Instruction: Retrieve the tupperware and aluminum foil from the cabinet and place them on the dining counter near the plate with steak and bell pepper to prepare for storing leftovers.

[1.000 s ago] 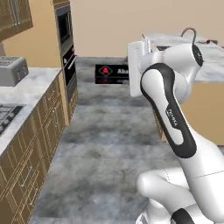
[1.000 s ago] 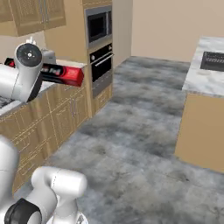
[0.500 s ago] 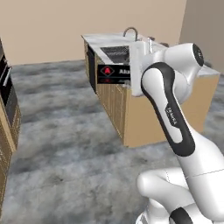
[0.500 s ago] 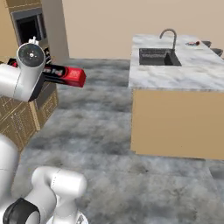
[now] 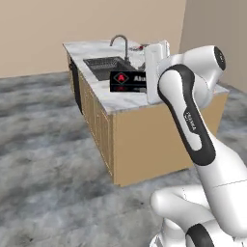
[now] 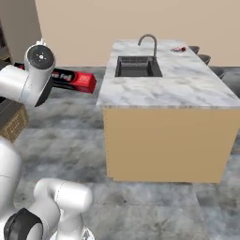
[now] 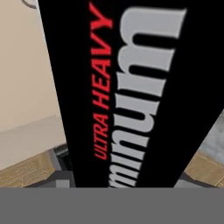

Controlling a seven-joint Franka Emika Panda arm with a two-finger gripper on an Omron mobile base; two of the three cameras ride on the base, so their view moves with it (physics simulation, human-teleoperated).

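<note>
So the gripper (image 7: 127,186) is clamped on the aluminum foil (image 5: 127,81), box lying level and crosswise. Dining counter (image 6: 197,91) sits ahead, near its sink-end corner.

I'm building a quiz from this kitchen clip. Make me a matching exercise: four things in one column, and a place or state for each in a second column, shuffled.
Things:
1. aluminum foil
2. faucet
3. sink
4. dining counter

Places or states:
A. black basin set into the marble top
B. carried off the floor by the arm, short of the island
C. stands curved behind the basin
D. marble top on tan panels

Pairs: 1-B, 2-C, 3-A, 4-D
</note>
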